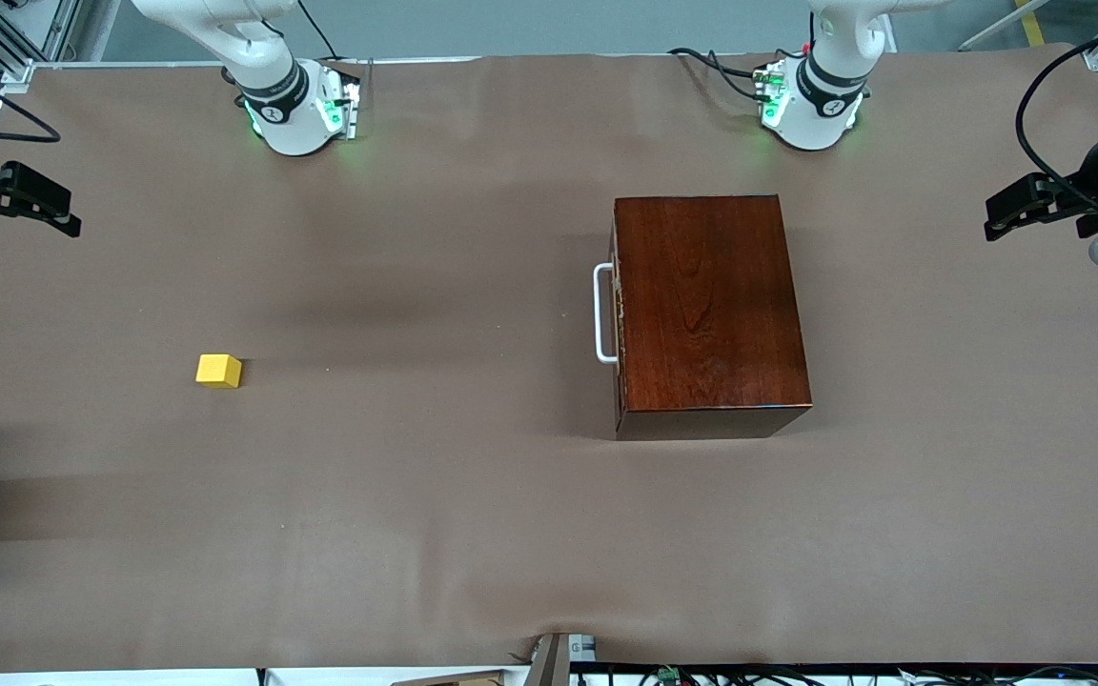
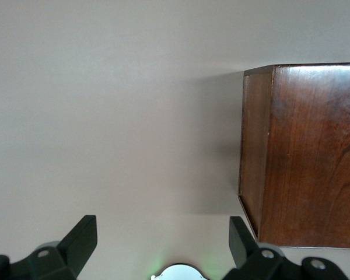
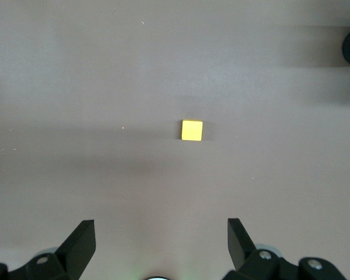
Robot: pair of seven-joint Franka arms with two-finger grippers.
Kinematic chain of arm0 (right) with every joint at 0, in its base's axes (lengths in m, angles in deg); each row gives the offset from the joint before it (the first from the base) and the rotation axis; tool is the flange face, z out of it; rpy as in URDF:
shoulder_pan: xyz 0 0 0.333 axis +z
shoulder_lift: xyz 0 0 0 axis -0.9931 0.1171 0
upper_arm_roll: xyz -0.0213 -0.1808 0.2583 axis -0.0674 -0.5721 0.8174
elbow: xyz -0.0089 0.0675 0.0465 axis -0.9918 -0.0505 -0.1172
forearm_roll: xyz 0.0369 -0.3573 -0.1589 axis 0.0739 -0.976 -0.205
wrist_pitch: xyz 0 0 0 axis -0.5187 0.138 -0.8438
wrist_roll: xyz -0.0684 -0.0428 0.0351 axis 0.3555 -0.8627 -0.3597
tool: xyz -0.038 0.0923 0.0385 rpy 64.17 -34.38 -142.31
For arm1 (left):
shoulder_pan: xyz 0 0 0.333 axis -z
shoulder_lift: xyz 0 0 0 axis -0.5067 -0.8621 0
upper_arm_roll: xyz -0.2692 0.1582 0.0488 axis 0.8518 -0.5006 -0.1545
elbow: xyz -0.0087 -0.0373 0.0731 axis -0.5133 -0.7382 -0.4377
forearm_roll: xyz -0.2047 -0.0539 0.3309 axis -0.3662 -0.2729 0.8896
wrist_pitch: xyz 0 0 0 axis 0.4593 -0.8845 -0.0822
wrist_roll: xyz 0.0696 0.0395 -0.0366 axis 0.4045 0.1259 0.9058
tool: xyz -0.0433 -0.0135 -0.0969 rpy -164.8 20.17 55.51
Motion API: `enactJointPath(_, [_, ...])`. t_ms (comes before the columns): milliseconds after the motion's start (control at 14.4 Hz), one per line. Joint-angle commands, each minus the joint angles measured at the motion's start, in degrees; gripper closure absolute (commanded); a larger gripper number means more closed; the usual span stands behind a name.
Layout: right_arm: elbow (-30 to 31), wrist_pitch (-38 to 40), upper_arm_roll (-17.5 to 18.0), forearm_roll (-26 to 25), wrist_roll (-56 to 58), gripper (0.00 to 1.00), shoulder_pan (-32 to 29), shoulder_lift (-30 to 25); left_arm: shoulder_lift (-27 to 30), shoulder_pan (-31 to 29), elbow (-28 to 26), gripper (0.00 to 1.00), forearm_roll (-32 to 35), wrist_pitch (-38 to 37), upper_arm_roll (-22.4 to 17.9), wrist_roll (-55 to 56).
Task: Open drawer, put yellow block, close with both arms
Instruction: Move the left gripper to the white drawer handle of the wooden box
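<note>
Both grippers gape wide, holding nothing. Left gripper (image 1: 997, 217) hangs up by its end of the table, beside the glossy reddish-brown wooden box (image 1: 709, 310); the drawer's white bar handle (image 1: 603, 314) faces the right arm's end. Right gripper (image 1: 61, 214) hovers high at its end, the small yellow cube (image 1: 218, 371) on the table on that side.

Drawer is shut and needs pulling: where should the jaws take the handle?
Grip the middle of the white bar handle, approaching from the right arm's end of the table. The bar stands clear of the drawer front on the wooden box, leaving a gap for one jaw.
</note>
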Motion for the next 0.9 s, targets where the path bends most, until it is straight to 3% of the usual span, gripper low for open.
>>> enactJointPath(0, [-0.2, -0.1, 0.4, -0.7, -0.1, 0.0, -0.8, 0.1, -0.3, 0.4, 1.3, 0.0, -0.3, -0.6, 0.2, -0.2])
enactJointPath(208, [-0.3, -0.2, 0.4, -0.7, -0.1, 0.0, -0.8, 0.3, -2.3, 4.1, 1.4, 0.0, 0.0, -0.1, 2.4, 1.0])
enactJointPath(625, [-0.4, -0.2, 0.4, -0.5, -0.2, 0.0, -0.8, 0.5, -12.4, 19.9, 6.5, 0.0, -0.1, 4.9, 2.8, 21.0])
enactJointPath(833, [-0.4, -0.2, 0.4, -0.4, -0.1, 0.0, -0.9, 0.5, -17.4, 28.3, 7.5, 0.0, 0.1, 11.0, 2.4, 25.2])
